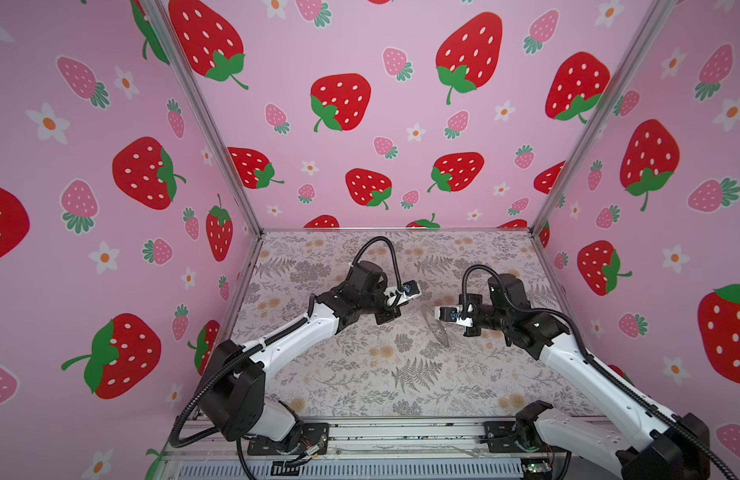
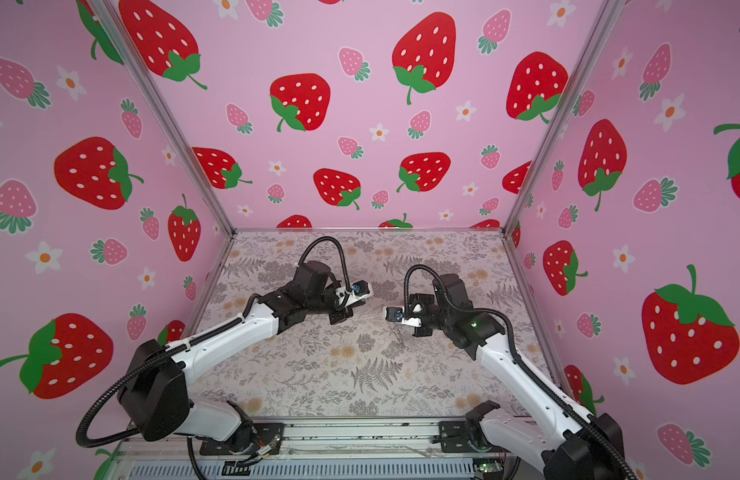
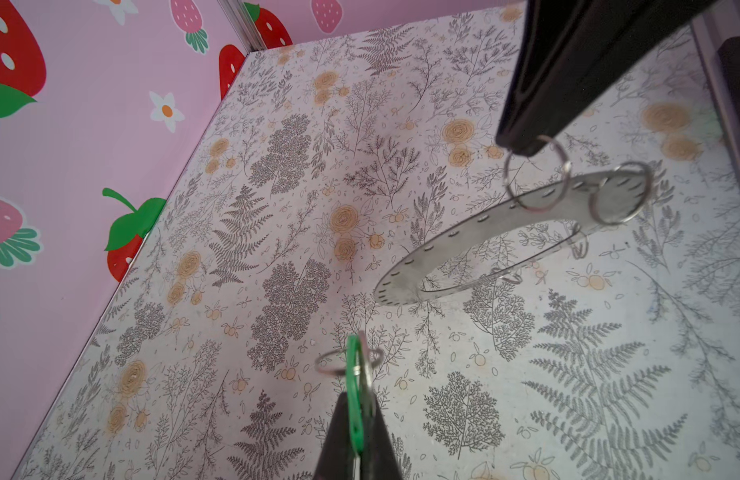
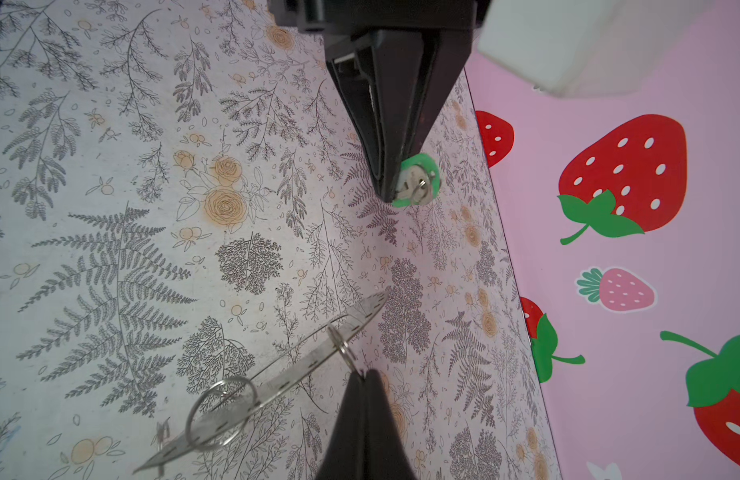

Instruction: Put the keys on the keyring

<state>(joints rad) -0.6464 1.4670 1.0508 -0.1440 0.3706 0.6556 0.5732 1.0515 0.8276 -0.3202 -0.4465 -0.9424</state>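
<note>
My left gripper (image 3: 357, 397) is shut on the keys (image 3: 353, 370), a bright-green tag seen edge-on, with a small split ring (image 3: 333, 365) sticking out past the fingertips. In the right wrist view the tag's rounded end (image 4: 434, 167) pokes out beside the left gripper's tips (image 4: 391, 193). My right gripper (image 4: 362, 374) is shut on a small wire loop (image 4: 344, 348) of the keyring (image 4: 301, 370). The thin grey keyring (image 3: 445, 245) hangs tilted above the table, apart from the keys. In a top view it shows faintly, edge-on (image 1: 436, 328), between the two arms.
The table (image 1: 360, 374) has a grey fern and flower print. Pink strawberry walls (image 1: 110, 187) close it in on three sides, with metal corner posts (image 1: 218, 137). More wire loops (image 3: 619, 193) hang on the keyring. The arm bases sit on a rail (image 1: 401, 432) at the front.
</note>
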